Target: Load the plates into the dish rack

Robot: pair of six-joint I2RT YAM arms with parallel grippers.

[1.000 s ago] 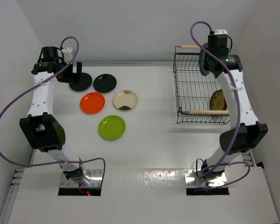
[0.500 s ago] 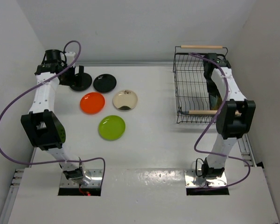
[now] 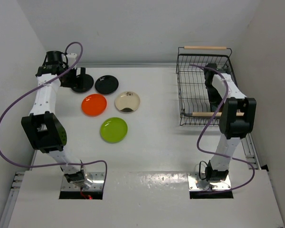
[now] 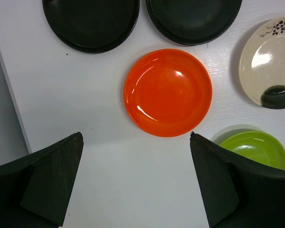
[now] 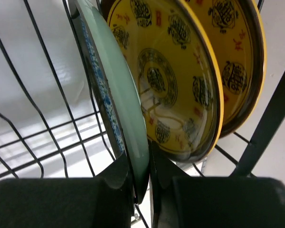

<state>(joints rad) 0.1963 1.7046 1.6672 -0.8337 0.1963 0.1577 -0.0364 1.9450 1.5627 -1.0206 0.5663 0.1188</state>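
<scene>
Right gripper (image 5: 142,183) has dropped from above the dish rack (image 3: 202,56) down into it within the last second. It is clamped on the rim of the blue-grey patterned plate (image 5: 128,109), which stands on edge inside the rack just beside the two brown-gold patterned plates (image 5: 171,80). I'd say this third plate is nearly seated, with only the letting-go left. Left gripper (image 4: 135,136), jaws spread and holding nothing, has barely shifted. It hangs well away from the rack over the orange-red plate (image 4: 167,92), near the black plates (image 4: 90,23), cream plate (image 4: 268,61) and lime green plate (image 4: 254,147).
</scene>
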